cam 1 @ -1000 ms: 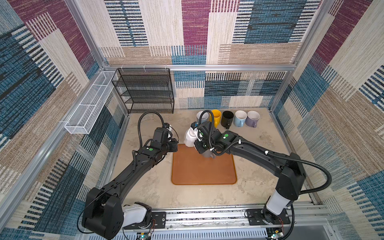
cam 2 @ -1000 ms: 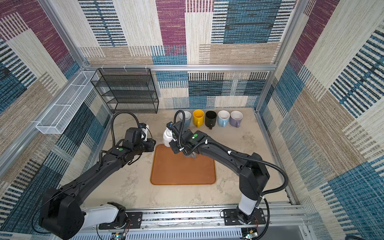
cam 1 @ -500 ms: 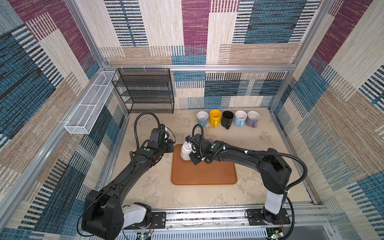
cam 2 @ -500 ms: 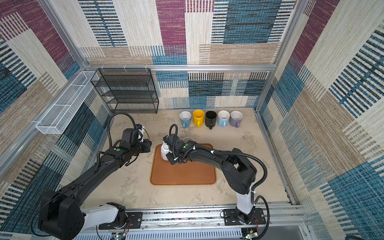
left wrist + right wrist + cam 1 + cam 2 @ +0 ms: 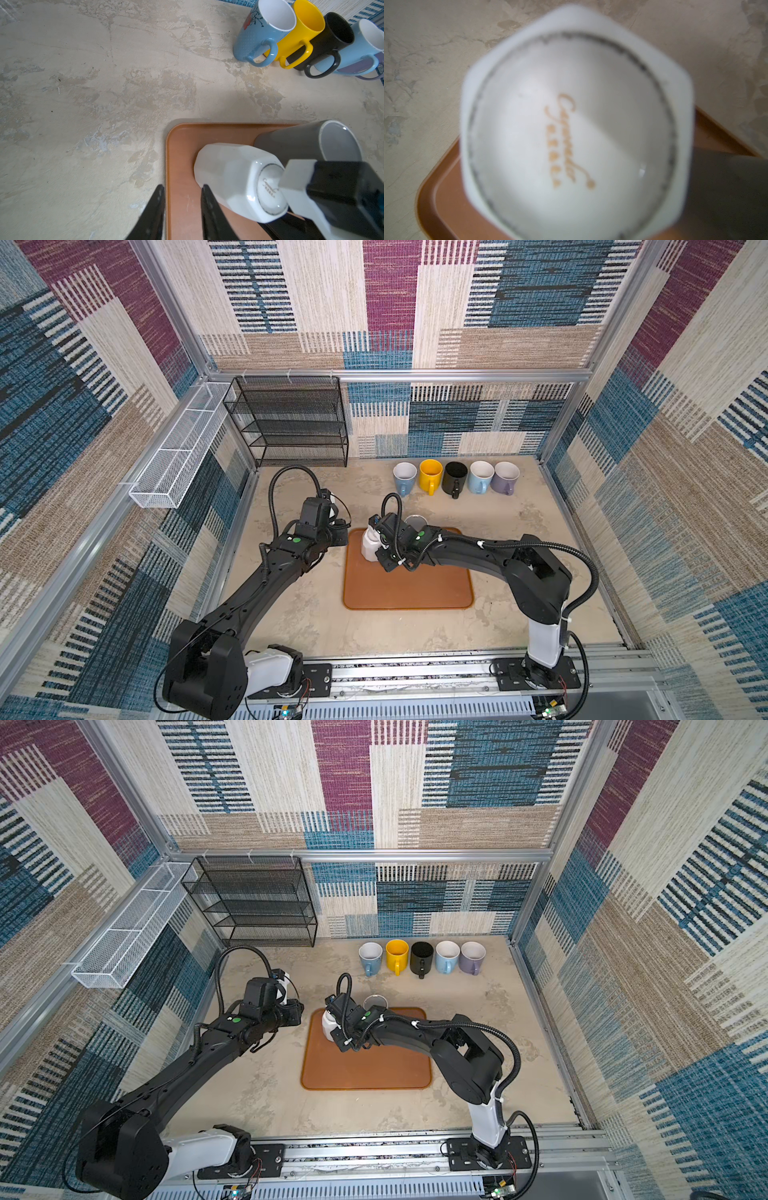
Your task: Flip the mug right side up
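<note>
The mug (image 5: 369, 545) (image 5: 329, 1025) is white and faceted. It is upside down at the far-left corner of the orange tray (image 5: 407, 593) (image 5: 365, 1069), with its stamped base (image 5: 270, 189) (image 5: 571, 133) turned up. My right gripper (image 5: 384, 552) (image 5: 341, 1033) is shut on the mug's side. Its fingers are hidden under the wrist, and the right wrist view shows only the base. Whether the mug's rim rests on the tray I cannot tell. My left gripper (image 5: 343, 531) (image 5: 297, 1013) (image 5: 182, 188) hangs open and empty over the tray's left edge (image 5: 169, 166), just beside the mug.
A grey mug (image 5: 415, 521) (image 5: 375, 1002) (image 5: 301, 141) stands upright at the tray's far edge, close behind the right wrist. Several mugs (image 5: 455, 477) (image 5: 422, 957) line the back wall. A black wire rack (image 5: 291, 423) and a white mesh basket (image 5: 178, 448) sit at the back left.
The right arm carried the white mug forward and down from behind the tray to its far-left corner, mostly in the first half second. The left gripper drew back slightly.
</note>
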Controlling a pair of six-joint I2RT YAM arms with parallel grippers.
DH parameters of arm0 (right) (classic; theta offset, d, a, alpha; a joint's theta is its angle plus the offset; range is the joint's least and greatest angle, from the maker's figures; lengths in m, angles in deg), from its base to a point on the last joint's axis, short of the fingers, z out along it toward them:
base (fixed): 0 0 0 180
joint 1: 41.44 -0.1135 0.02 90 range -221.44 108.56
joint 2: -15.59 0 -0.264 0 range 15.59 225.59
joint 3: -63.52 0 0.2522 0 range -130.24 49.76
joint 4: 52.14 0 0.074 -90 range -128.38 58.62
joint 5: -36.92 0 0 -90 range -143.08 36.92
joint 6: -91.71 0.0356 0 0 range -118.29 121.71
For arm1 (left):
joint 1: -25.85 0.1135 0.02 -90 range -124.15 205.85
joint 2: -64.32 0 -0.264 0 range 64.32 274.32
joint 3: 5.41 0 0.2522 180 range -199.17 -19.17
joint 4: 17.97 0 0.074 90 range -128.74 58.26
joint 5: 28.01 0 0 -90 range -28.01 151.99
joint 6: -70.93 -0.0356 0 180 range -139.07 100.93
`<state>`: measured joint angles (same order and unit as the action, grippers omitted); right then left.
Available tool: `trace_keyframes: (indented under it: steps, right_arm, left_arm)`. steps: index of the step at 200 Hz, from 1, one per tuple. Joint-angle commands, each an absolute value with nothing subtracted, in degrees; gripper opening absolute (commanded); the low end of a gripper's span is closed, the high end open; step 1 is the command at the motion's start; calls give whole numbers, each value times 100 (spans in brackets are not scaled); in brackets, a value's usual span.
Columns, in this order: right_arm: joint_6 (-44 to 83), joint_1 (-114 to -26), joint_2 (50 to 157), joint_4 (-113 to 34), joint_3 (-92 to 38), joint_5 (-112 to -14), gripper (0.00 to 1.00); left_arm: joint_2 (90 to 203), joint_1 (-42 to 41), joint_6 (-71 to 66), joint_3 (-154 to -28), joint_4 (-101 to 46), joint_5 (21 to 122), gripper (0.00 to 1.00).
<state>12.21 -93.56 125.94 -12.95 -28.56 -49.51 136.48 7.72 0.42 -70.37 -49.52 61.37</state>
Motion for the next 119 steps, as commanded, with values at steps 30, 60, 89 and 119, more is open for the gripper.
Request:
trace_keyframes:
  steps: [30,60,89,119]
  right_arm:
    - [1345,-9361,12624,-1052,-3081,-4859,20]
    - [1393,-9365,12680,-787,-3251,-4886,23]
    - [1420,-9363,12745,-603,-3394,-4937,26]
    - [1426,-9363,12882,-383,-3551,-4957,26]
  left_arm:
    - [13636,781,16,-7033,-4878,6199,31]
    - [13627,780,18,-7039,-4887,6201,31]
    - [13615,781,7,-7037,-4908,6200,31]
    - [13609,783,5,-7030,-4905,6211,31]
